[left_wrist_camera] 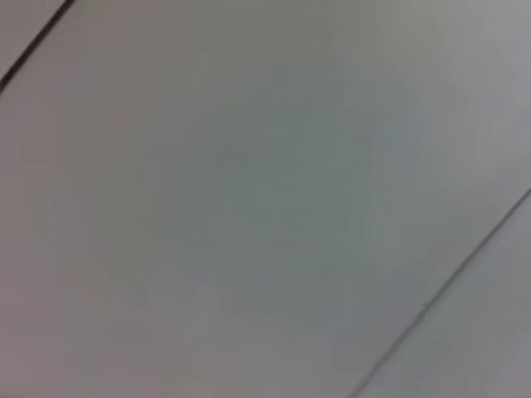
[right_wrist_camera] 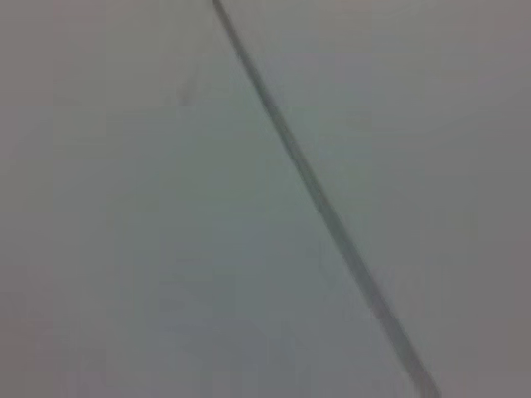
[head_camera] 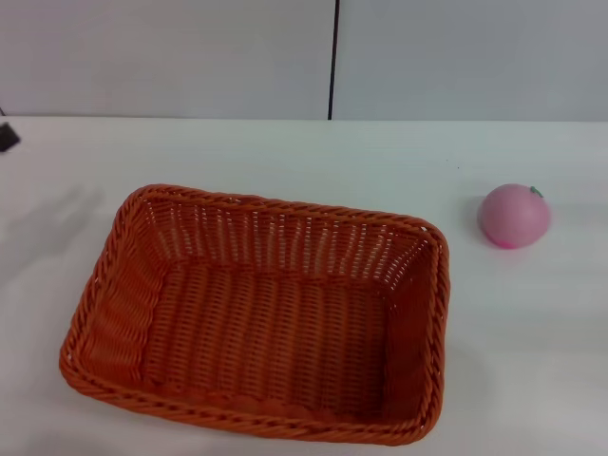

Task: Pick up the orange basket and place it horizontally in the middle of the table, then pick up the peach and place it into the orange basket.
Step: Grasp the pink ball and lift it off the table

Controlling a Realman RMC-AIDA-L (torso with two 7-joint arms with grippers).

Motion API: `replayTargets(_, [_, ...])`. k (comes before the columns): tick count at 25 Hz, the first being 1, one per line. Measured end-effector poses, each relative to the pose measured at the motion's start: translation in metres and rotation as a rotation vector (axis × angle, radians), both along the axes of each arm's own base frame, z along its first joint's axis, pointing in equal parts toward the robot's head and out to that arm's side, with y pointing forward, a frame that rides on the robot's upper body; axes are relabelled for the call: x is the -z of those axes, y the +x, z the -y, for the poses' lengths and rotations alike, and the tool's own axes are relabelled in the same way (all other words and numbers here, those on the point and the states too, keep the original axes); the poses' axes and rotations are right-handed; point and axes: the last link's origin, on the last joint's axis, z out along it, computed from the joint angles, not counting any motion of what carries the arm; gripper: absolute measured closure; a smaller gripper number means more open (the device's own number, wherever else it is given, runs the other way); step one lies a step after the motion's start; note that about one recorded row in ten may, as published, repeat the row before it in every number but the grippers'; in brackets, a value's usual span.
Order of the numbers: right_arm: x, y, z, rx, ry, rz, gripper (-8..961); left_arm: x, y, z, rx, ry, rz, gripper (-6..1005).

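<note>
The large rectangular orange woven basket [head_camera: 261,318] with its braided rim sits flat and upright on the wide, smooth white table [head_camera: 532,342], its long sides running across my head view, its open mouth facing up and nothing inside it. Taking that basket as my landmark, the small round pink toy peach [head_camera: 514,216] lies on the table well apart from it, off beyond its far right corner, with a tiny green leaf mark on the peach's upper right.

Far off to the left of the basket, past its far left corner, a small dark piece [head_camera: 7,136] pokes in at the edge of my head view; I take it for part of my left arm, but I cannot tell how my left gripper stands. My right gripper appears in none of my views. Both wrist cameras see only a pale plain surface crossed by thin dark seams [right_wrist_camera: 323,199].
</note>
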Motion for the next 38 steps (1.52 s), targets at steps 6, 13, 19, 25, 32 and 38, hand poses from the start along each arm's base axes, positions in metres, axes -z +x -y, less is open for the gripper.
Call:
replayTargets(6, [-0.035,-0.010,-0.015,-0.069,-0.434,-0.024,128,0.034,0.017,-0.019,0.129,0.380,-0.073,597])
replayTargets(13, [-0.050,-0.035,-0.032,0.031,-0.902,0.081,128,0.057,0.022,-0.030,0.158,0.450,-0.128,577])
replayTargets(19, [-0.057,-0.054,-0.044,0.108,-1.105,0.163,128,0.065,0.029,-0.043,0.164,0.460,-0.130,437])
replayTargets(25, [-0.039,-0.073,-0.066,0.168,-1.269,0.293,128,0.071,0.034,-0.047,0.178,0.476,-0.131,278])
replayTargets(32, [0.006,-0.093,-0.095,0.160,-1.323,0.411,129,0.075,0.033,-0.046,0.161,0.467,-0.123,192])
replayTargets(38, [0.024,-0.098,-0.105,0.170,-1.349,0.472,129,0.081,0.032,-0.043,0.147,0.453,-0.107,193])
